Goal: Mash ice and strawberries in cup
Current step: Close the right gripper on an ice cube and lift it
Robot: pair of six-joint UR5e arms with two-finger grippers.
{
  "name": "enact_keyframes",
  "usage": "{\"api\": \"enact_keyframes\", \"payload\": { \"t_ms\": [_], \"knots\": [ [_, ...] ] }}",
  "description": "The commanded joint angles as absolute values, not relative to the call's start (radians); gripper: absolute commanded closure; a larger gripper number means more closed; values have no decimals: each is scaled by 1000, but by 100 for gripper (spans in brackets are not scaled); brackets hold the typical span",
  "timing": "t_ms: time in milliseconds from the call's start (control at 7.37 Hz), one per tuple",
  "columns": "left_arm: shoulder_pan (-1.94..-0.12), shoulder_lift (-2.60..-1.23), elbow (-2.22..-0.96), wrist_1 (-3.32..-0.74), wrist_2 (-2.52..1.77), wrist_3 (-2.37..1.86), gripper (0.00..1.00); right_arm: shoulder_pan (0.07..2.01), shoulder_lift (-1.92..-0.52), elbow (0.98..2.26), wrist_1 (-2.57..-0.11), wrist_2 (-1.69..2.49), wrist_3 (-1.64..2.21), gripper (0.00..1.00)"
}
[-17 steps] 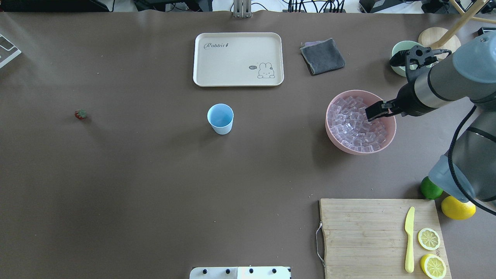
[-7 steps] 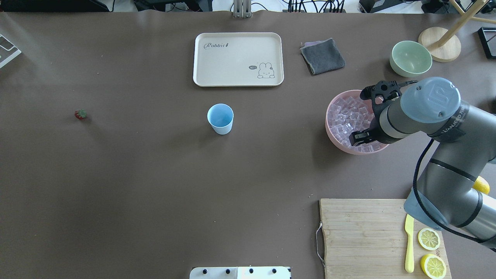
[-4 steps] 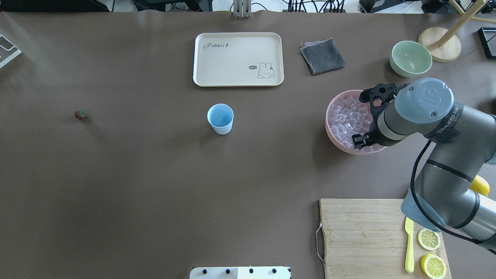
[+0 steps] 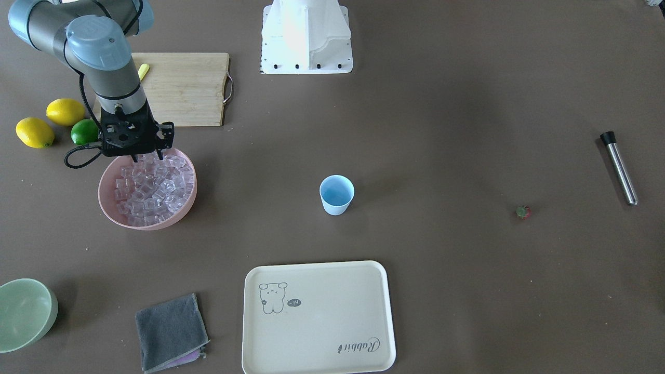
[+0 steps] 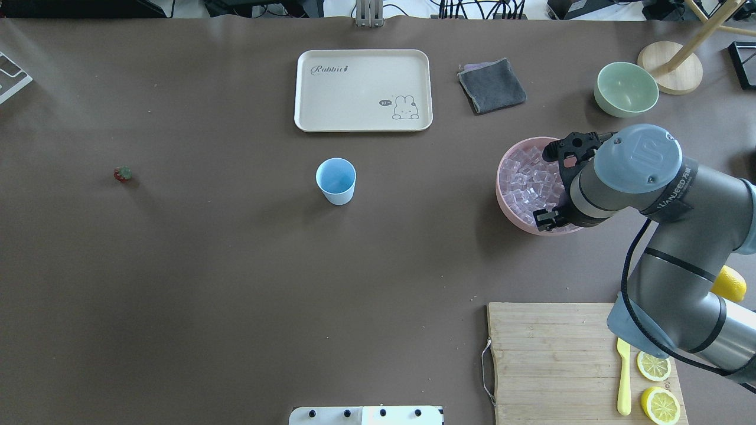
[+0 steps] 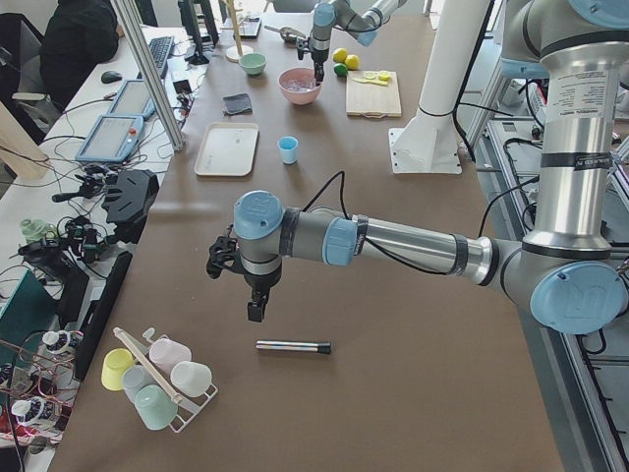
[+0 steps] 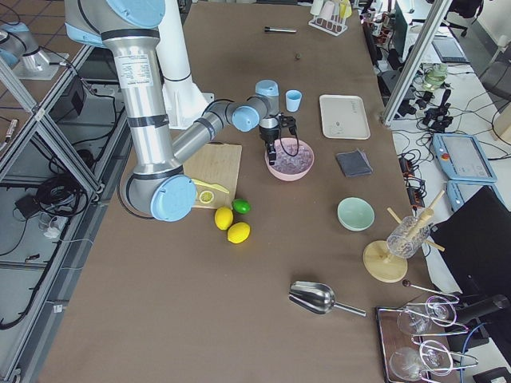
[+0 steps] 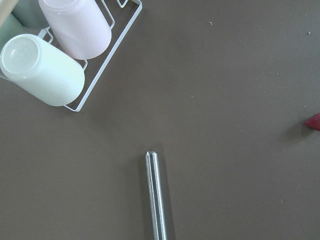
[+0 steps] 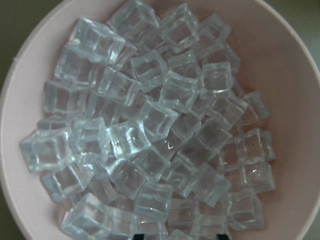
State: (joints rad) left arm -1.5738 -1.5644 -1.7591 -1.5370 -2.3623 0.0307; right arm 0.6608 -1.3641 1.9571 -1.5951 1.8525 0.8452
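Lowered while pointing nearly straight down, the right gripper holds fingers apart over ice heaped directly beneath in the pink bowl, the cup empty mid-counter; the distant left gripper hides its fingers' state.

I'm looking at a robotics lab: aluminium frame post, screens and tangled cables at the left view's left, white arm pedestal.
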Motion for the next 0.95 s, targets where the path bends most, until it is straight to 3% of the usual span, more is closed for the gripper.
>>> {"api": "enact_keyframes", "payload": {
  "t_ms": [0,407,814],
  "knots": [
    [-1572,-1568,-1758,-1537,-2362,31,1,655,-1365,1953,-1595,1845,845,51],
    [-1572,-1568,-1758,-1537,-2362,29,1,652,-1367,1953,-1595,1845,844,77],
    [-1572,-1569,-1758,-1537,-2362,29,1,678,-1339,1963,-1644,1859,831,84]
  ]
}}
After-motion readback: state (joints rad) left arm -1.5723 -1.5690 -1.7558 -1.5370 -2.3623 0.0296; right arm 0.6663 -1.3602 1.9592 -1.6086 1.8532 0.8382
